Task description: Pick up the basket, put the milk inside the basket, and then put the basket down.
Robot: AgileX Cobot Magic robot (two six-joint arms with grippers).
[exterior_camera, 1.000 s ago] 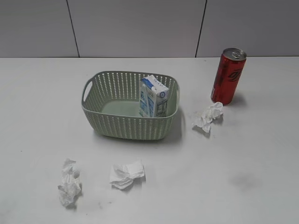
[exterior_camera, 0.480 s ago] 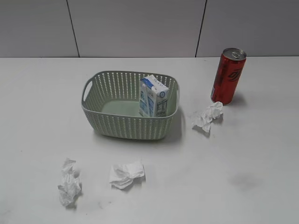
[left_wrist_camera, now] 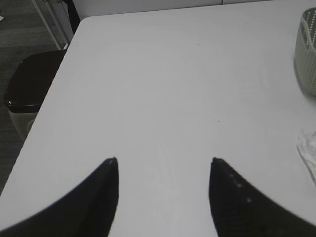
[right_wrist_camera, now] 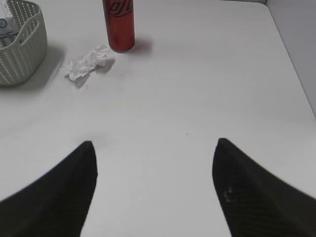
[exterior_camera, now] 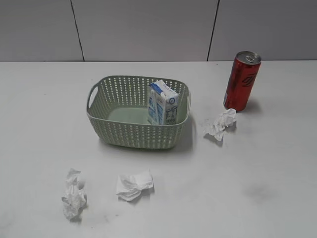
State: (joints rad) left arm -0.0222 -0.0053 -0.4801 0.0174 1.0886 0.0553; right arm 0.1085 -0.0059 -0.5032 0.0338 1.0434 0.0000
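Observation:
The sage-green basket (exterior_camera: 130,132) stands on the white table in the middle of the exterior view. The white and blue milk carton (exterior_camera: 162,103) stands upright inside it, at its right end. Neither arm shows in the exterior view. My left gripper (left_wrist_camera: 164,160) is open and empty over bare table, with the basket's edge (left_wrist_camera: 307,54) far to its right. My right gripper (right_wrist_camera: 155,143) is open and empty over bare table; the basket (right_wrist_camera: 19,57) lies far off at the upper left of that view.
A tall red drink can (exterior_camera: 241,80) stands at the back right, also in the right wrist view (right_wrist_camera: 118,24). Crumpled tissues lie beside the can (exterior_camera: 220,124) and in front of the basket (exterior_camera: 133,185) (exterior_camera: 73,195). A dark bin (left_wrist_camera: 27,89) stands beyond the table's left edge.

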